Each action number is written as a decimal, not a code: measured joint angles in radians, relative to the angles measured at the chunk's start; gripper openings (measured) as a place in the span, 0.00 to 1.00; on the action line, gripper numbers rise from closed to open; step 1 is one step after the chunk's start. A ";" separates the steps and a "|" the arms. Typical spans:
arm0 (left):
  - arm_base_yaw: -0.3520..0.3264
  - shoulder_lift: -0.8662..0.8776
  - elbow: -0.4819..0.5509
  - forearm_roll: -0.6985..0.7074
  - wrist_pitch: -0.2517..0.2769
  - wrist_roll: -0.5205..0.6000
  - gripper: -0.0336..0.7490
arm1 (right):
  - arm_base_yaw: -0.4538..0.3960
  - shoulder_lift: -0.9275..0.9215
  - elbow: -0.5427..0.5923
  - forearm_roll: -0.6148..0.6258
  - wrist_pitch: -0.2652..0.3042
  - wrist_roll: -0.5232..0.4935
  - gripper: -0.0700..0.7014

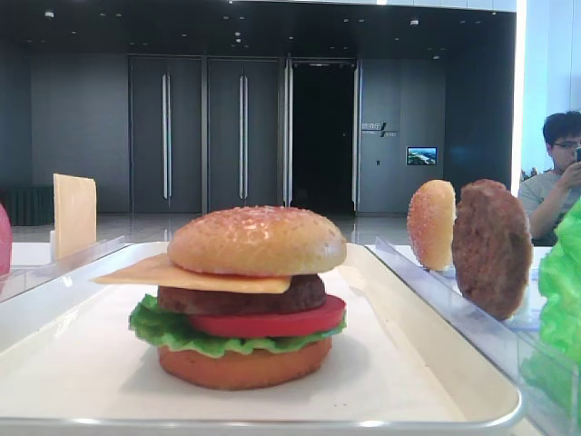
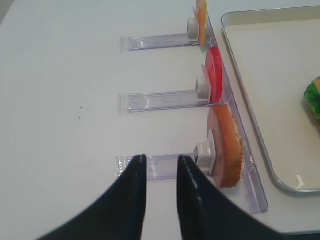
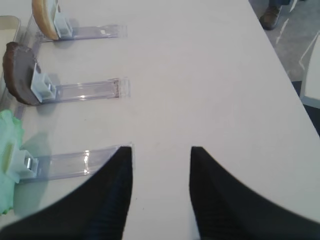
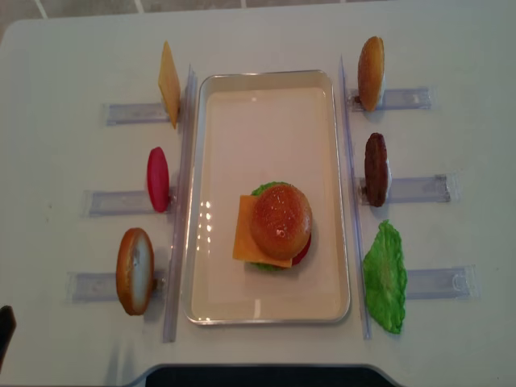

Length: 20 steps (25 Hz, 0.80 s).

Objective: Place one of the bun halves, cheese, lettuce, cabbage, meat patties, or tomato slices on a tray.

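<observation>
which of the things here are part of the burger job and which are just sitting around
Job: off-white rimmed tray, stacked burger under its domed sesame bun, racked yellow cheese square, red tomato disc, brown patty, green lettuce leaf.
Around: clear plastic racks, seated man.

This looks like a lobby or showroom in an office building, set up for a robot demo. Beyond the white table (image 4: 266,32) stand tall dark metal doors (image 1: 204,136) with long handles, a glossy floor and a small wall screen (image 1: 421,155). A seated man (image 1: 556,177) films, far ahead of the right gripper (image 3: 161,155).
</observation>
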State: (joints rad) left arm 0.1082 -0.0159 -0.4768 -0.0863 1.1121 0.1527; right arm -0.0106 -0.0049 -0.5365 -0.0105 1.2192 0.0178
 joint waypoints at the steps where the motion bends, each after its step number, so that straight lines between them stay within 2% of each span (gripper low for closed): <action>1: 0.000 0.000 0.000 0.001 0.000 0.000 0.25 | 0.001 -0.001 0.001 0.000 -0.003 0.000 0.47; 5: 0.000 0.000 0.000 0.001 0.000 0.000 0.25 | 0.003 -0.002 0.005 0.000 -0.014 0.000 0.47; 10: 0.000 0.000 0.000 0.001 0.000 0.000 0.25 | 0.003 -0.003 0.037 -0.001 -0.068 0.001 0.47; 20: 0.000 0.000 0.000 0.001 0.000 -0.001 0.25 | 0.003 -0.003 0.038 -0.001 -0.079 0.001 0.47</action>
State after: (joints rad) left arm 0.1082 -0.0159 -0.4768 -0.0856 1.1121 0.1519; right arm -0.0075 -0.0074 -0.4982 -0.0116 1.1398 0.0187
